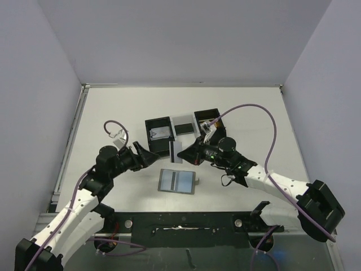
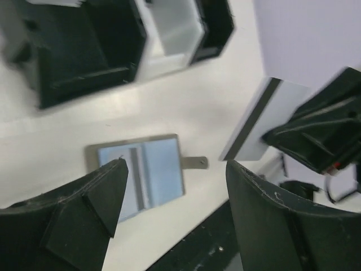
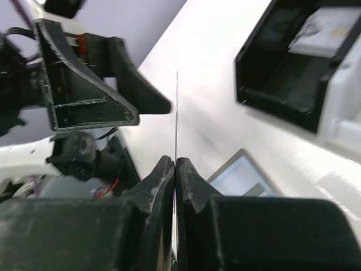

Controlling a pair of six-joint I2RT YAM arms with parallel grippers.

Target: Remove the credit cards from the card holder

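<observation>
White striped card [image 2: 256,127] pinched in right pincer [image 3: 175,169], one end covered, left pincer [image 2: 176,168] wide, card holder [image 1: 177,181] corner hidden.

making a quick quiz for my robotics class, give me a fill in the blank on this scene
1. The right gripper is ____ on the white card with the black stripe.
2. The left gripper stands ____, holding nothing.
3. The tray beyond the open card holder has ____ compartments.
Missing words: shut; open; three.
</observation>
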